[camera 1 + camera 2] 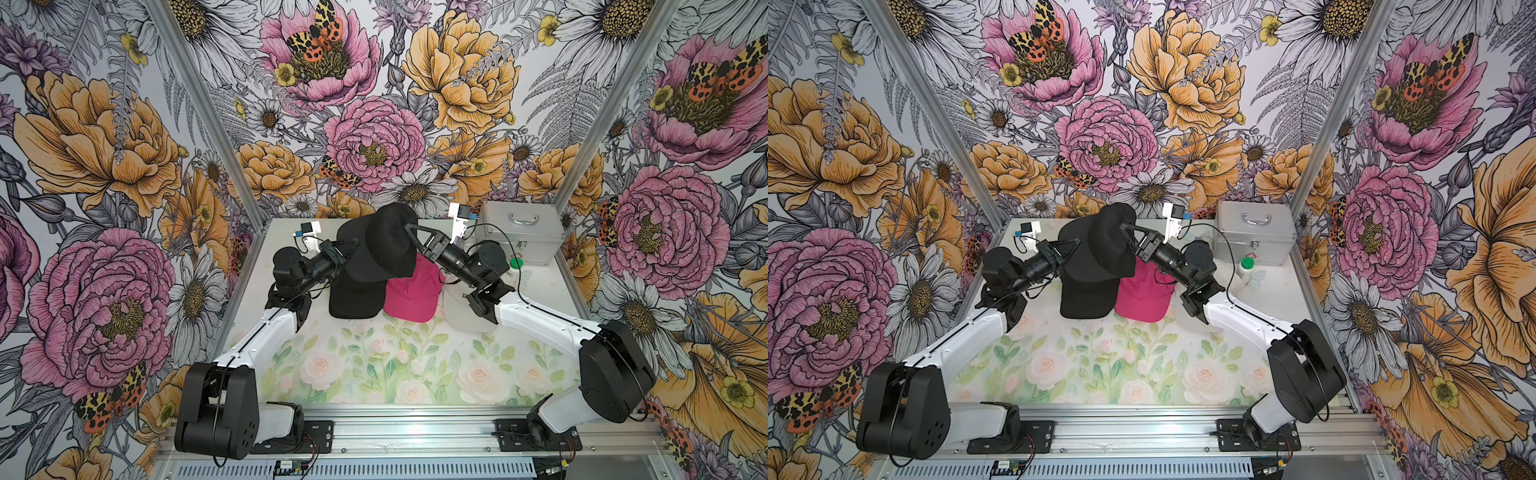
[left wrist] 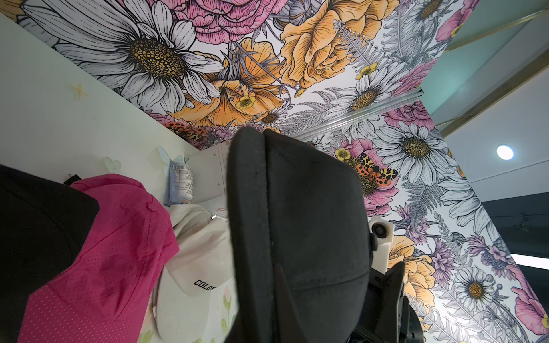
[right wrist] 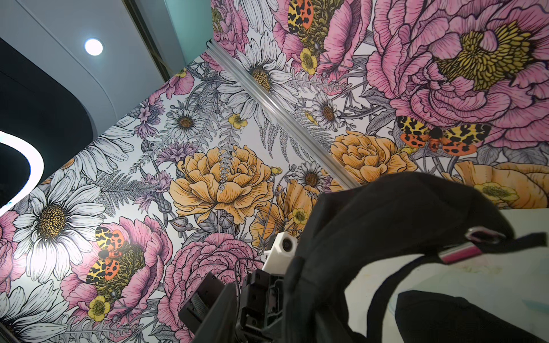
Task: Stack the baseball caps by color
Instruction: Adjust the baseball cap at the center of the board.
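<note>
Held clear of the pale rose-printed bench [image 1: 374, 374], a black fabric baseball cap [image 1: 382, 245] hangs between two robot arms above the far half. Its long axis runs side to side, with the brim towards the left arm and the strapped rear towards the right. The left gripper [image 1: 348, 249] has its fingers clamped shut on the brim side. The right gripper [image 1: 409, 228] has its fingers partly closed, pinching the crown's rear fabric.

Below it, three caps lie in a row, touching, brims towards the near edge. From left to right they are a second black cap [image 1: 355, 299], a hot pink mesh cap [image 1: 409, 297] and a cream-white cap [image 2: 202, 267] lettered "COLO…". Whether more caps lie beneath any of them cannot be told.

A closed silver metal case with a handle [image 1: 519, 237] fills the far right corner, its contents hidden. One white bottle with a green lid [image 1: 1246, 270] stands just beside it.
</note>
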Action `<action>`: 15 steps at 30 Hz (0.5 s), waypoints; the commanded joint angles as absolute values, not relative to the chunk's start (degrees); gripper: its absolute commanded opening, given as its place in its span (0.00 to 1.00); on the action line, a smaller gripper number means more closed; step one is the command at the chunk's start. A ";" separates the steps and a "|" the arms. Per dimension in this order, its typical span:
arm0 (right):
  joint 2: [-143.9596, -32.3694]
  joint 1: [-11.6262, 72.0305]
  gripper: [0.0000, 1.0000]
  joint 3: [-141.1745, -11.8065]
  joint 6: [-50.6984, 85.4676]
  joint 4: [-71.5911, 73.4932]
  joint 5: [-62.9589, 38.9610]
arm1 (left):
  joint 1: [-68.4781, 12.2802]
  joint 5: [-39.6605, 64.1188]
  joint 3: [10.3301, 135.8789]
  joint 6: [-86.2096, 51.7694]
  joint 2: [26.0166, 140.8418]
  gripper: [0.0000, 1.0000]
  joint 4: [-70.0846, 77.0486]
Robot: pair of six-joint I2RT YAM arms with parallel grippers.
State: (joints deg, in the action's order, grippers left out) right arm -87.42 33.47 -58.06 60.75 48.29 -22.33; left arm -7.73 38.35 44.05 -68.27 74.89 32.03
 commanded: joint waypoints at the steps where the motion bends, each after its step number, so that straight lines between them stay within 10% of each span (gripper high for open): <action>1: -88.66 33.93 0.41 -60.49 61.04 48.97 -21.51 | -7.64 38.76 42.84 -66.47 75.06 0.00 33.57; 10: -88.68 33.66 0.47 -60.54 59.43 39.16 -15.84 | -7.10 39.41 42.27 -66.62 74.45 0.00 34.72; 15: -88.57 33.66 0.17 -61.23 57.86 37.24 -17.33 | -6.97 39.90 42.36 -66.52 74.66 0.00 34.81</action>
